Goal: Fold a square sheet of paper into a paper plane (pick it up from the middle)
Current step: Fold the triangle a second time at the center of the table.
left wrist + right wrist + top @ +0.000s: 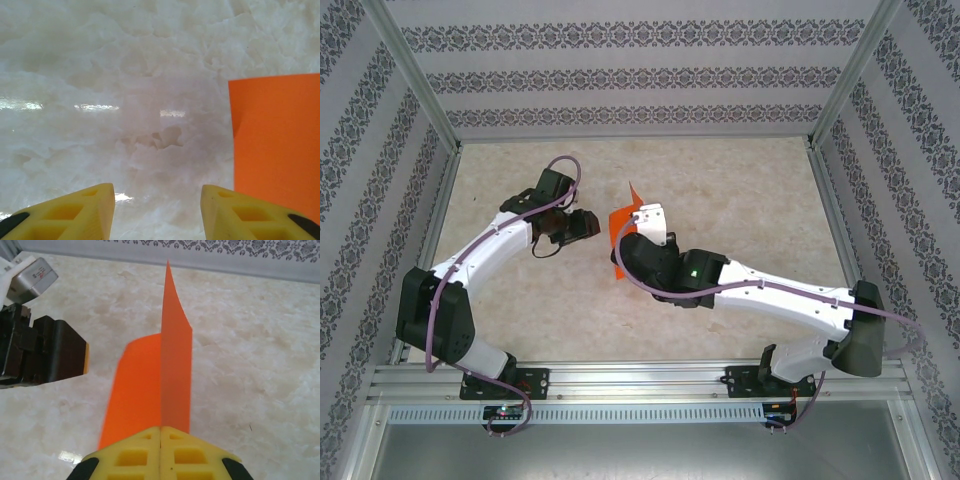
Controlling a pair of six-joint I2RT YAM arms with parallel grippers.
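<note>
Two grippers close together over the pale table [125,60], one holding paper.
Right gripper [160,432] is pinched tight on the square sheet of paper [150,385], which stands bent upward, perhaps creased; left gripper [157,200] has its fingers apart, just beside the sheet.

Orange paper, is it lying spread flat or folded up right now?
Folded up, not flat. The orange paper is pinched in the right jaws, one flap standing upright, the other curving down beside it.
</note>
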